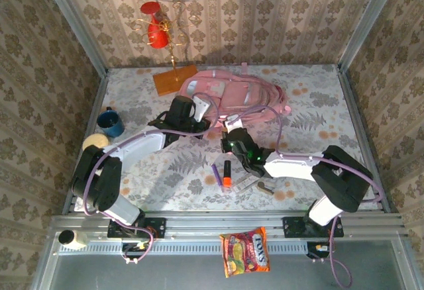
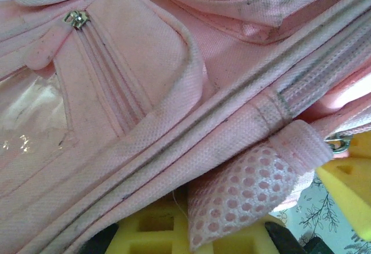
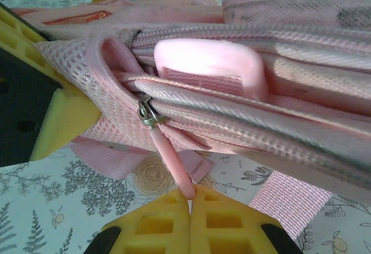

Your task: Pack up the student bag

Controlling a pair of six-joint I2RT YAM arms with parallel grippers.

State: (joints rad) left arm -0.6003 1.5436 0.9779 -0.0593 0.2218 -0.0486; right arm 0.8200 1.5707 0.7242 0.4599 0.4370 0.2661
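Desk (image 1: pixel 318 171) clutter: I see a mug (image 1: pixel 110 123) at 9 o'clock of the left tool (image 1: pixel 207 112). Pen (image 1: pixel 216 173) and orange marker (image 1: pixel 226 174) lie side by side at 6 o'clock of the right tool (image 3: pixel 190 213), snack packet (image 1: pixel 246 251) further out at 6. Red cone stand (image 1: pixel 157 28) at 11, behind the bag (image 1: pixel 245 95). Bag lies flat at far centre, 12 o'clock of both tools and touching them. Left tool closed, clamped on the bag's mesh corner (image 2: pixel 243 196). Right tool closed, pinching the zip pull (image 3: pixel 174 167), with a left finger (image 3: pixel 64 120) crowding at its 9.
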